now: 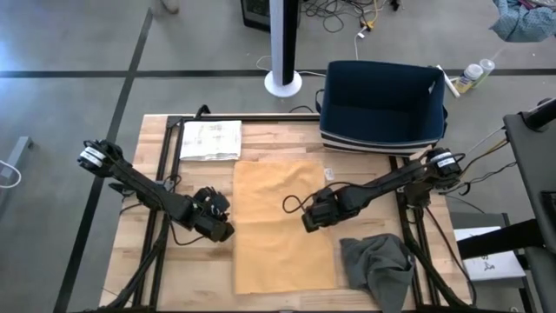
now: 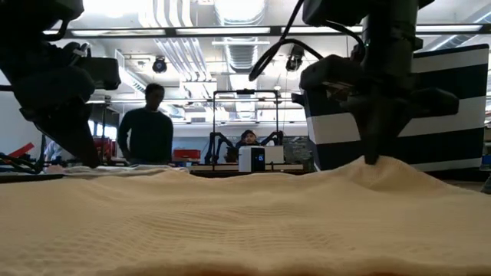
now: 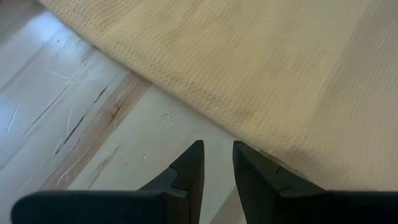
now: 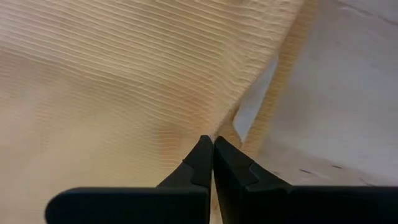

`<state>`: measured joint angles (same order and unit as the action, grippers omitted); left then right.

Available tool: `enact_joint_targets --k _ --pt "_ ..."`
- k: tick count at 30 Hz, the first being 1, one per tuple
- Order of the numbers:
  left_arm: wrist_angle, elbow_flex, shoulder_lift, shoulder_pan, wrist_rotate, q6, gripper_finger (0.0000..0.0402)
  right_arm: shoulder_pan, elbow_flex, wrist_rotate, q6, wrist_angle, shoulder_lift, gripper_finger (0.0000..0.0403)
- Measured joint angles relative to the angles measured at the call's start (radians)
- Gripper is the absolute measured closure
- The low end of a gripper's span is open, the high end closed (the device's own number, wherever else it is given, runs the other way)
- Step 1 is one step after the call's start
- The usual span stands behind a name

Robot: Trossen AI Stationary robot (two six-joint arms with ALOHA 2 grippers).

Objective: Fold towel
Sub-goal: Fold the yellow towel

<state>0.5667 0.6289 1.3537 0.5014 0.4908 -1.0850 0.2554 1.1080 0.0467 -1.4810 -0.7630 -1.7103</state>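
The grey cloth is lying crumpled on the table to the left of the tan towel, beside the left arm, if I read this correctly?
Not quite. The grey cloth lies crumpled to the right of the tan towel, beside the right arm, as the high view shows.

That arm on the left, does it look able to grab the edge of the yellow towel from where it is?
Probably yes. The left gripper sits low beside the towel, its fingers slightly apart and aimed at the hem, with only bare table between them. The right gripper pinches the opposite edge, well clear.
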Motion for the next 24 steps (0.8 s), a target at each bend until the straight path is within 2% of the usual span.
enact_joint_targets --k 9,17,24 --pt "-0.115 -0.005 0.003 0.000 0.027 0.024 0.0325 0.000 -0.027 0.002 0.032 -0.014 -0.007 0.0387" --pt "-0.267 -0.016 0.036 0.000 0.121 0.182 0.0325 0.000 -0.054 0.026 0.060 -0.054 -0.007 0.0312" --pt "-0.348 -0.016 0.163 0.000 0.140 0.254 0.0325 0.002 -0.114 0.094 0.101 -0.039 -0.008 0.0253"
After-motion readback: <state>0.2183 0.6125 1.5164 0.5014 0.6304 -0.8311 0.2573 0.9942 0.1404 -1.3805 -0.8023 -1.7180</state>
